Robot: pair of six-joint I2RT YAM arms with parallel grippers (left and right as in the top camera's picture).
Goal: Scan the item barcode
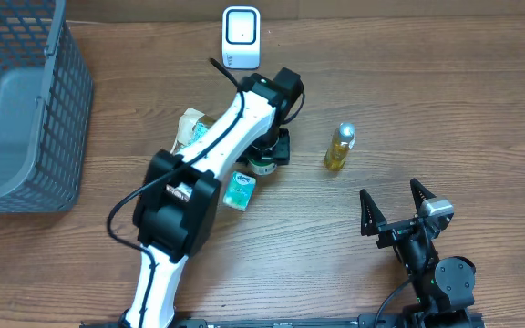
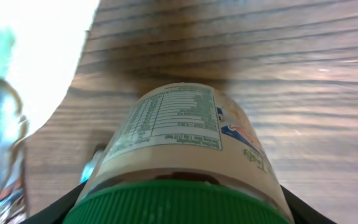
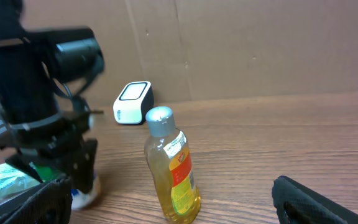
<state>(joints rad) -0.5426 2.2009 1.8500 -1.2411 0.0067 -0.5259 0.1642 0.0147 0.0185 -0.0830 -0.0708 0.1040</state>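
1. Seeing a wooden table (image 1: 445, 109) under the scanner (image 1: 241, 36), we note a cardboard wall (image 3: 260, 43) behind it.
2. In front of the scanner, a jar (image 2: 179, 124) lies between our left claw's (image 1: 267, 157) jaws; it is gripped.

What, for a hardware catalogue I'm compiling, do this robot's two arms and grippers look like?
The left arm has white shell links, black joint housings and a black cable looping alongside; its fingers are black. The right arm is black all over, with a silvery block at the wrist; the right gripper has two black, pointed fingers.
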